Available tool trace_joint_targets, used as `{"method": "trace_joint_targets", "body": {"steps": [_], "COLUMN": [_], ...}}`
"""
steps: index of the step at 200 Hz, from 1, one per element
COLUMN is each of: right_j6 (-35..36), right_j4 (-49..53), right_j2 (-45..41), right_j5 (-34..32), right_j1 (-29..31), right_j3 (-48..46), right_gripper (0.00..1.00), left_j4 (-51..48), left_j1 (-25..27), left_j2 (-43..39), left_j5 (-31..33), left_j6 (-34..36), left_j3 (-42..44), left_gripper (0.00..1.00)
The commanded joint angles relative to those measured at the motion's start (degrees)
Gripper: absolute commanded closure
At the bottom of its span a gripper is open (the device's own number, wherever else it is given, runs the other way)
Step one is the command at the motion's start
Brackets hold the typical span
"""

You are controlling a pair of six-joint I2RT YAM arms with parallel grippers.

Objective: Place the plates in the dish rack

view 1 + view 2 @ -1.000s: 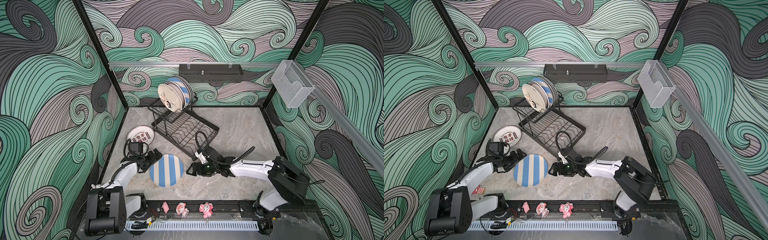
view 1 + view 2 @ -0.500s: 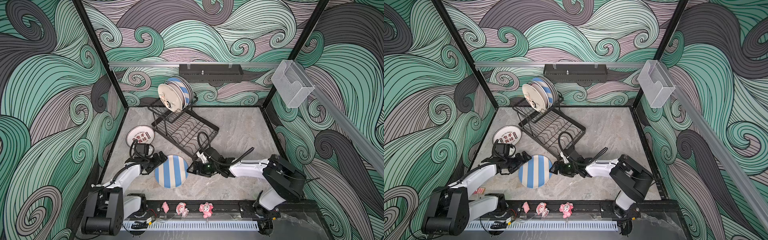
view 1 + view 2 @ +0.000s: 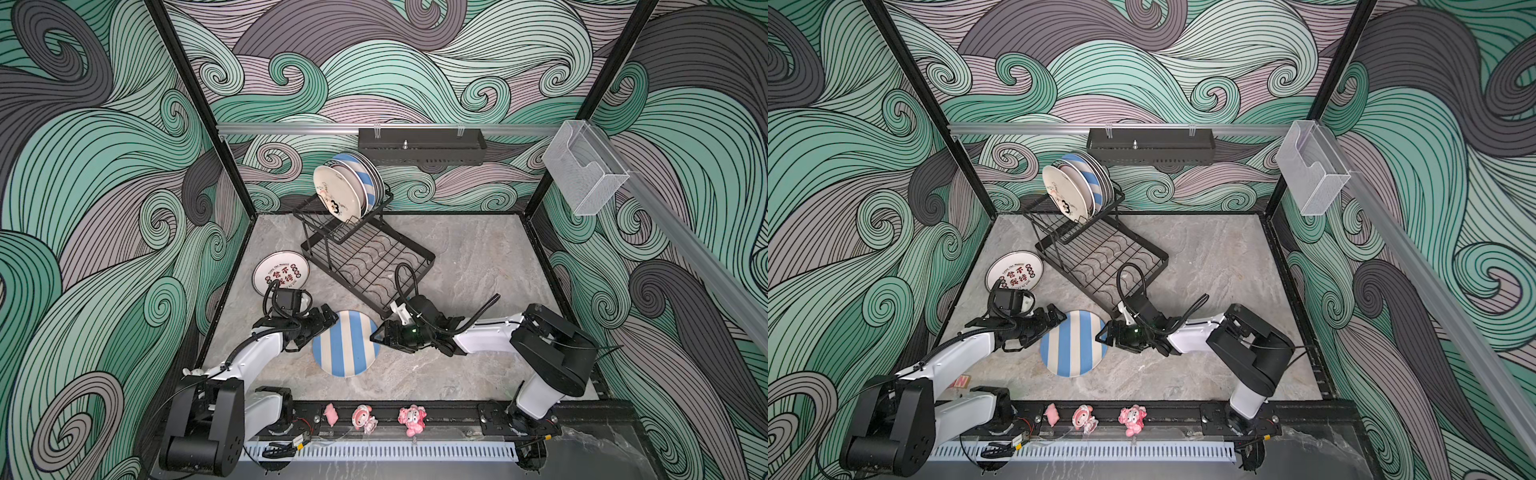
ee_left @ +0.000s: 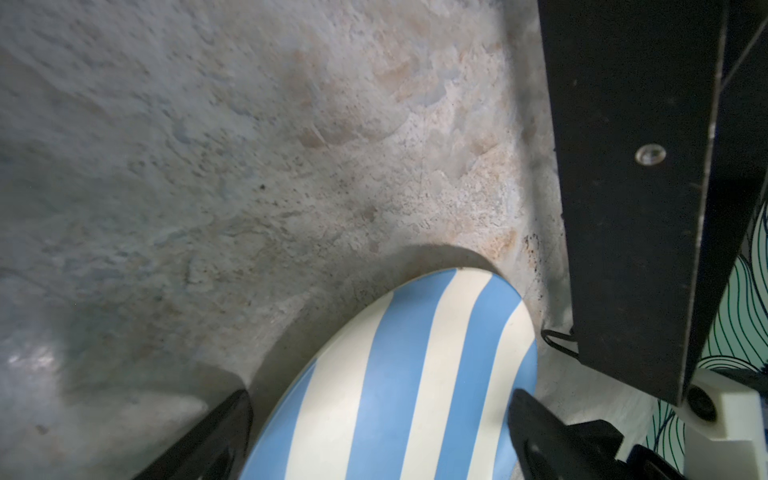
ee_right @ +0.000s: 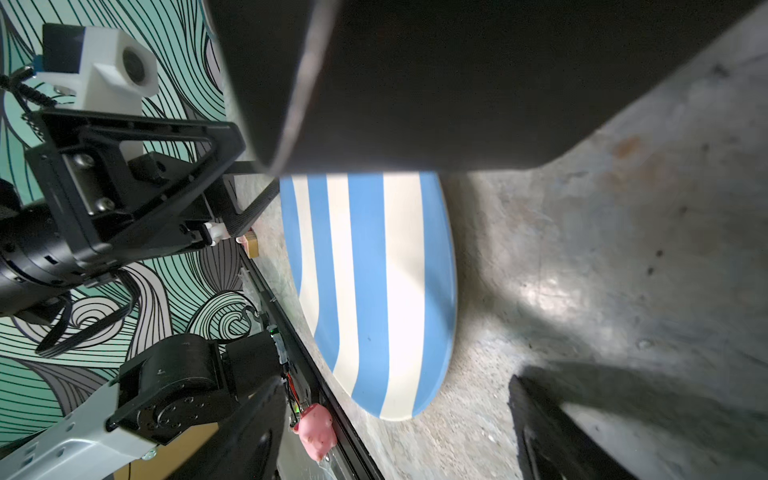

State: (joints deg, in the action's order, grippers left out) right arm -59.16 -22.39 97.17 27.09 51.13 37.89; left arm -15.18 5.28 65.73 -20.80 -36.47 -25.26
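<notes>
The grey stone-look table (image 3: 478, 266) sat inside wave-patterned walls, with the rack (image 3: 374, 266) angled at the back left. Several plates (image 3: 338, 195) already stood on edge in its upper basket. A lettered plate (image 3: 281, 277) lay flat at the left, near the rack's corner.

Over the last second the striped plate (image 3: 345, 344) had slid a little to the right. The left gripper (image 3: 325, 328) had shoved it and followed it in, while the right gripper (image 3: 376, 337) had hardly moved. Both now flanked the plate at the front centre of the table, each at its rim. That read as the set-up for a pick: the flat plate was being pressed toward the right arm so its edge could be caught. The lift to the rack had not begun.

In the left wrist view the fingers (image 4: 220, 432) stood spread with the plate (image 4: 407, 374) between them, pushing rather than pinching. In the right wrist view the fingers (image 5: 552, 415) were also wide apart and held nothing. The plate lay flat just ahead of them; whether a finger already touched its edge could not be told. The rack's lower tray stood just behind the right gripper, so the carry looked short.
</notes>
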Motion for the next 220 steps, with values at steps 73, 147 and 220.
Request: {"method": "trace_joint_targets", "body": {"steps": [73, 147, 220], "right_j6": [-3.46, -5.74, -6.71], "right_j4": [5.16, -0.02, -4.33], "right_j2": [-4.87, -2.08, 1.33], "right_j5": [-4.69, -4.1, -1.82], "right_j1": [-0.69, -0.63, -0.51], "right_j3": [-4.48, -5.83, -5.37], "right_gripper": [0.25, 0.27, 0.39], "left_j4": [-2.75, -1.9, -2.43], "left_j1": [1.97, 5.33, 5.85], "left_j2": [-1.83, -0.03, -2.72], "left_j5": [-2.43, -4.56, -4.51], "left_j6": [1.21, 1.22, 0.74], "left_j3": [1.87, 2.14, 4.25], "left_gripper": [0.01, 0.01, 0.02]}}
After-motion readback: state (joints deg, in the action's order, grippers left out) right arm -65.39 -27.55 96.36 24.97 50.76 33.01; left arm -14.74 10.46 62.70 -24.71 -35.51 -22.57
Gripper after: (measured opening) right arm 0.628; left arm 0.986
